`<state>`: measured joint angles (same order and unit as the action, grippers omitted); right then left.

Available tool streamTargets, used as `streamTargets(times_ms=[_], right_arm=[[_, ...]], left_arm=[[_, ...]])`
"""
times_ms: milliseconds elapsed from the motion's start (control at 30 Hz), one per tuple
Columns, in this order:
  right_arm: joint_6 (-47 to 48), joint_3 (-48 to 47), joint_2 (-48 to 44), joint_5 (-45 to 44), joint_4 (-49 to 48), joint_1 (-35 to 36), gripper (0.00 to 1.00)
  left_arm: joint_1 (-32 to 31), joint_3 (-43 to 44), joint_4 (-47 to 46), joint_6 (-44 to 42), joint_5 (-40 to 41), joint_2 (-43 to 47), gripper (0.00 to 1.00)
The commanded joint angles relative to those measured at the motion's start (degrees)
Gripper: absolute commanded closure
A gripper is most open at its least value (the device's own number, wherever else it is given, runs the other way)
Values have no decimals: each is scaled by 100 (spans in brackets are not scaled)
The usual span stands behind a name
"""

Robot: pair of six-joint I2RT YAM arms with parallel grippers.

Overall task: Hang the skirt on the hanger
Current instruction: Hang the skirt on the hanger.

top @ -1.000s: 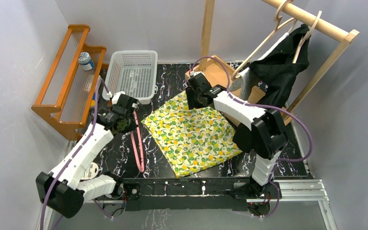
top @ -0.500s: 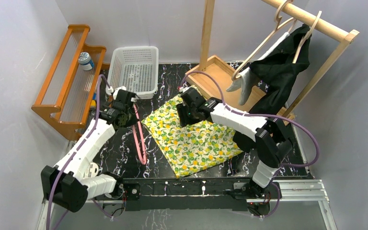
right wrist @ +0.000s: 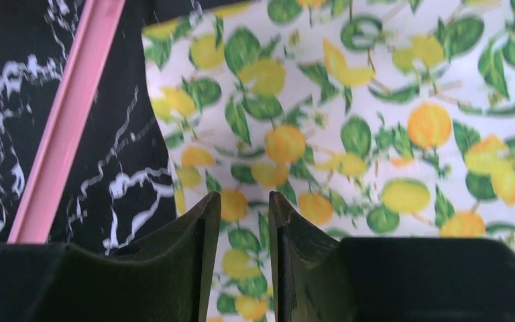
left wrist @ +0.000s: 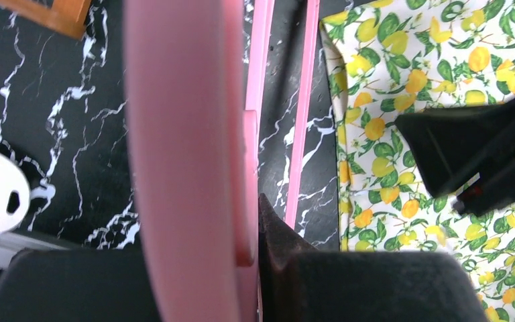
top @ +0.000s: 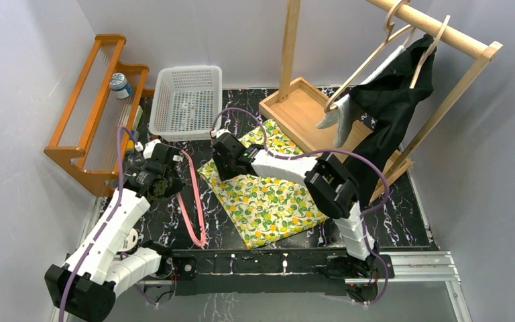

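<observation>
The skirt, a lemon-print cloth, lies flat on the black marble table. A pink hanger lies along its left side, and my left gripper is shut on the hanger's far end. In the left wrist view the hanger fills the space beside my left gripper, with the skirt to the right. My right gripper hovers over the skirt's left corner. The right wrist view shows my right gripper open by a narrow gap above the skirt's edge, the hanger just left.
A white basket stands at the back, with an orange wooden rack holding a jar at the far left. A wooden clothes rail with hangers and a black garment stands at the back right on a wooden base.
My right gripper swept left across the skirt from its far corner to its left corner, its jaws narrowing. My left gripper drew the hanger slightly left and nearer.
</observation>
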<state>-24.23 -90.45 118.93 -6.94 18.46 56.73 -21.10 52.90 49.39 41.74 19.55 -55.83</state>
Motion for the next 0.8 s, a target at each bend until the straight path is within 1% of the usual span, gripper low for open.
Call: streamTargets(times_ms=[0,133,300,467,500,600,700,767], right_arm=[[50,-745,409,-565,-478,57,60],[215,-1193,821,-750,-481,57,59],[432,-1568,1288,-302,-51,110,57],[732,-1332,1283,-166,26,483,57],[767,-1295,1278,-210,22,558,56],[769,-1336,1407,-493,68,677,47],[770,-1650,1661,-779,197,677,43],[806,-1869,1818,-908,253,658,42]], left_arm=[[9,218,1267,517,196,254,100],[9,337,1426,363,146,431,100],[9,521,1603,233,156,353,100],[4,525,1559,173,81,354,100],[6,515,1543,169,69,354,100],[10,493,1522,173,61,352,100],[2,533,1574,193,102,362,100],[7,577,1646,201,188,371,100]])
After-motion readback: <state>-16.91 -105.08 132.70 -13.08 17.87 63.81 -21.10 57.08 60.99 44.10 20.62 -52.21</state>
